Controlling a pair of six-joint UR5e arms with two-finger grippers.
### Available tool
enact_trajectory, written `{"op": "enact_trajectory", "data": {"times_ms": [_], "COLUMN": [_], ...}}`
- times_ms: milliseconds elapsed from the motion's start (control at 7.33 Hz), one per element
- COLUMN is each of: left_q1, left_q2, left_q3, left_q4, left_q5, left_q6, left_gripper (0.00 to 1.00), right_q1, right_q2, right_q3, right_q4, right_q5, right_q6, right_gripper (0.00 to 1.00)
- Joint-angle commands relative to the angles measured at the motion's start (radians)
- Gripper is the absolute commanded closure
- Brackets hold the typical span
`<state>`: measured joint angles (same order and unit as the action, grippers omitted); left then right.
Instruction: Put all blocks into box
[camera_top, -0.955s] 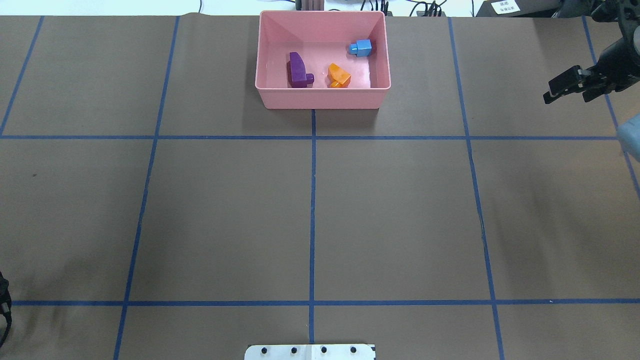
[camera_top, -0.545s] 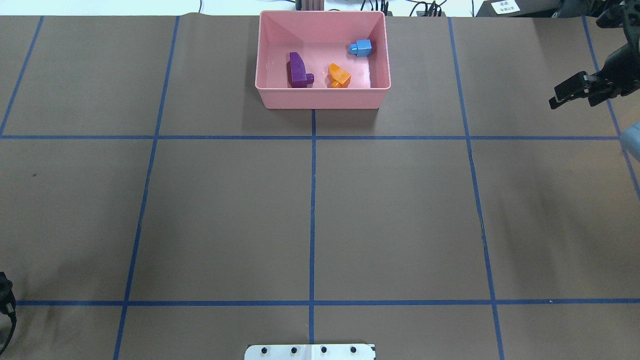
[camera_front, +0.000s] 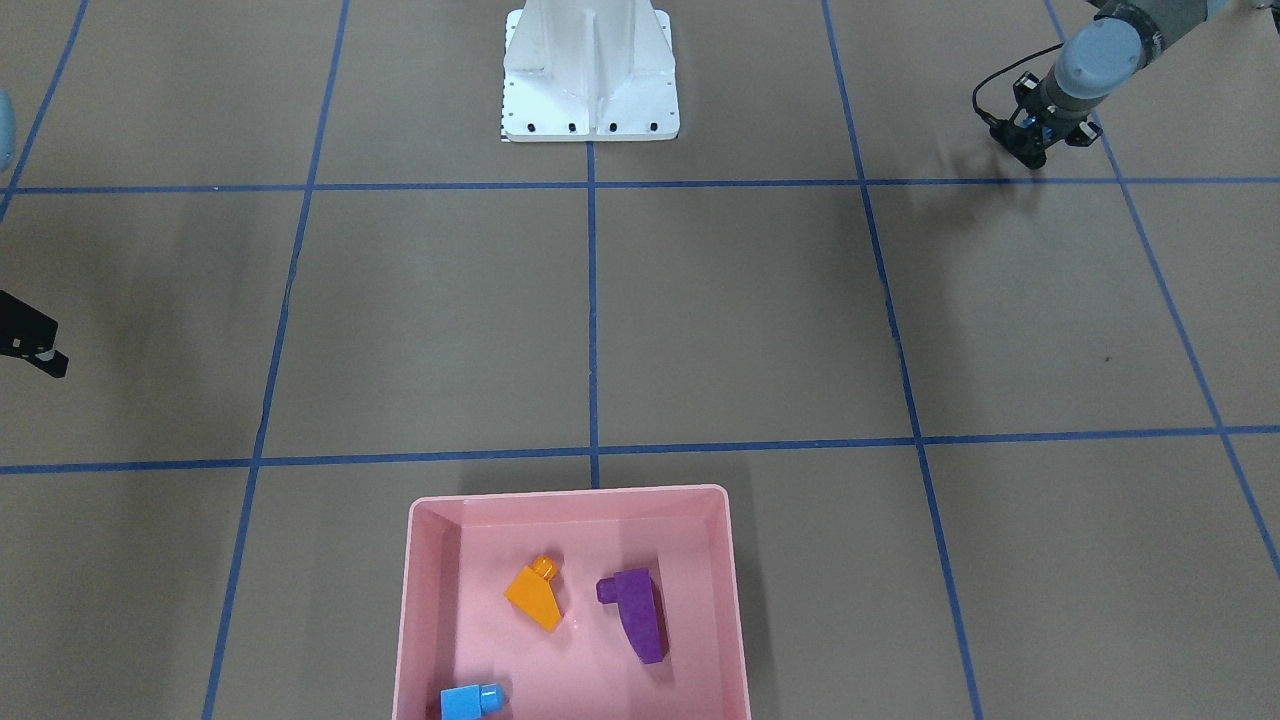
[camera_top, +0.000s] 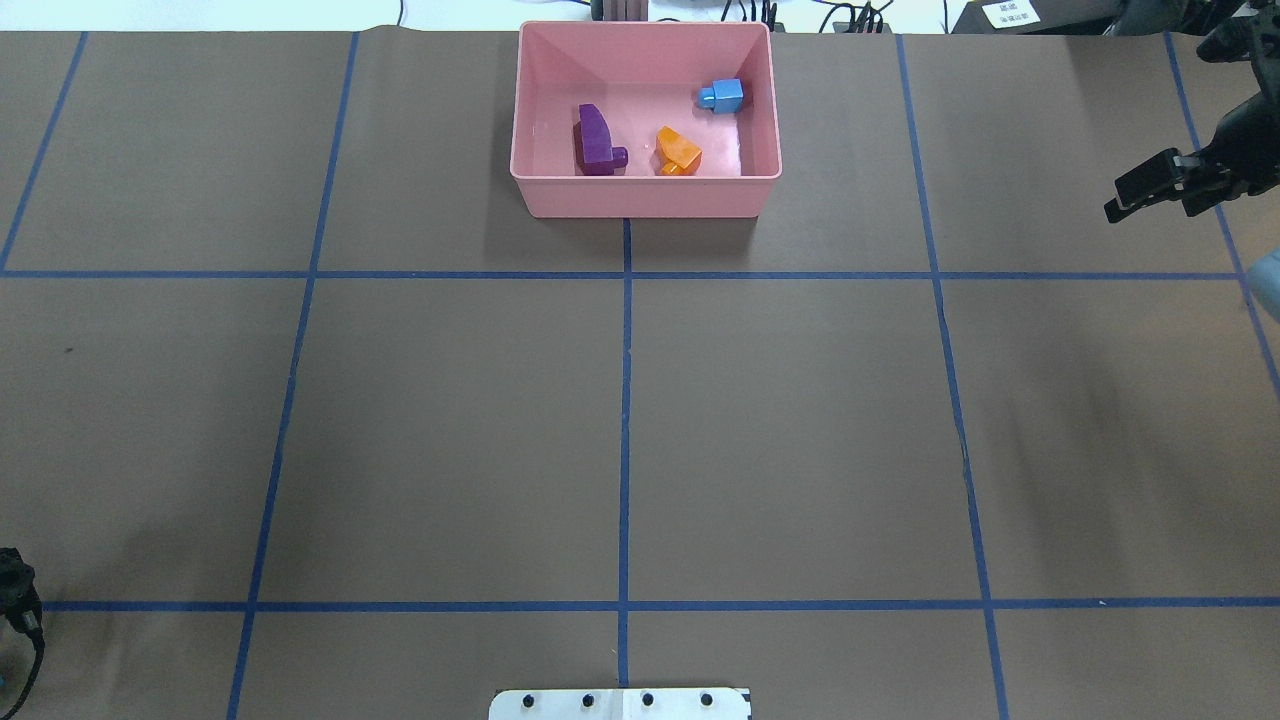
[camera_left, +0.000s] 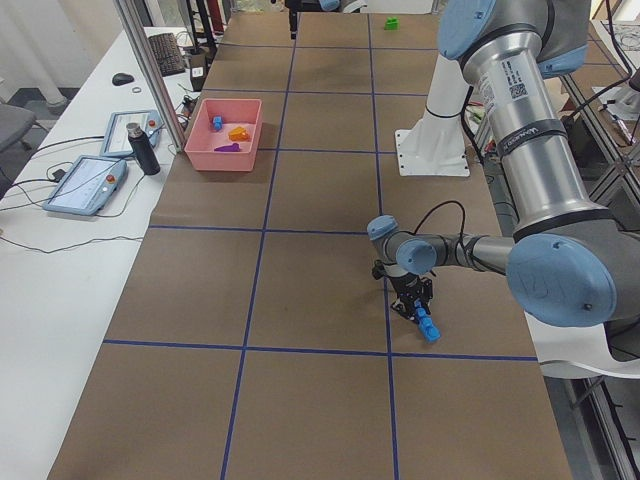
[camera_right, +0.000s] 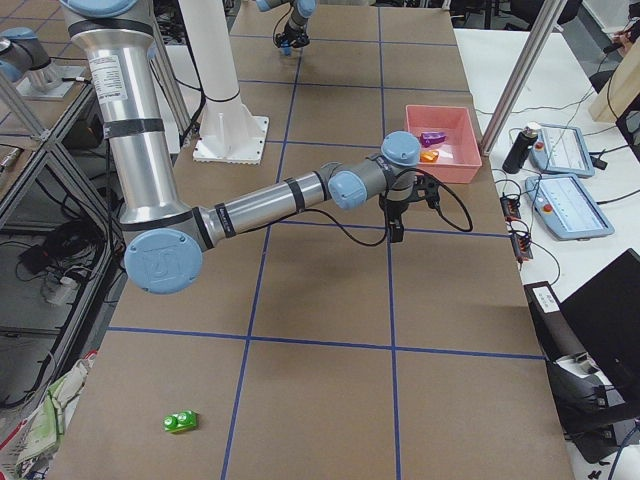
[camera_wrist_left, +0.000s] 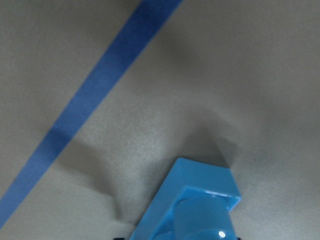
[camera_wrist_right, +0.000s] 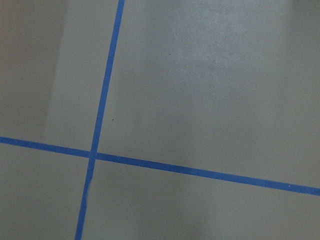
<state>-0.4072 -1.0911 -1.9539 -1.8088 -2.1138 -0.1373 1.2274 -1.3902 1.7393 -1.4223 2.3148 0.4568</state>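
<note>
The pink box (camera_top: 645, 195) stands at the table's far middle, also seen in the front-facing view (camera_front: 570, 493). Inside it lie the purple block (camera_top: 597, 140), the orange block (camera_top: 678, 150) and the small blue block (camera_top: 722, 96). The green block (camera_right: 181, 422) lies on the table far out on my right. My left gripper (camera_left: 413, 308) points down near the table, closing on the long blue block (camera_left: 428, 328), which fills the bottom of the left wrist view (camera_wrist_left: 192, 205). My right gripper (camera_top: 1120, 197) hangs open and empty, well right of the box.
The white robot base (camera_front: 590, 90) sits at my edge of the table. Blue tape lines (camera_wrist_right: 200, 170) grid the brown cover. Past the box's end, a side desk holds a dark bottle (camera_left: 140, 150) and tablets (camera_right: 565, 150).
The right gripper has drifted further right, away from the box. The left gripper has edged a little into the overhead view at its lower left.
</note>
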Motion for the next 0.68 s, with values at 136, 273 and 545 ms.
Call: {"op": "enact_trajectory", "data": {"times_ms": [136,273,545], "left_q1": [-0.001,-0.007,-0.015], "left_q2": [0.072,0.130,0.143], "left_q3": [-0.121,-0.202,-0.304], "left_q4": [-0.004,-0.003,0.000], "left_q5": [-0.003,-0.017,-0.049], "left_q6": [-0.039,-0.051,-0.141], "left_gripper": [1.00,1.00,1.00], "right_q1": [0.047,0.061,0.079], "right_q2": [-0.055,-0.085,-0.175], "right_q3": [0.002,0.002,-0.006], "right_q4": [-0.004,-0.004,-0.004], "right_q5": [0.000,0.000,-0.015], "right_q6": [-0.099,-0.142,-0.255], "right_gripper": [0.00,0.00,0.00]}}
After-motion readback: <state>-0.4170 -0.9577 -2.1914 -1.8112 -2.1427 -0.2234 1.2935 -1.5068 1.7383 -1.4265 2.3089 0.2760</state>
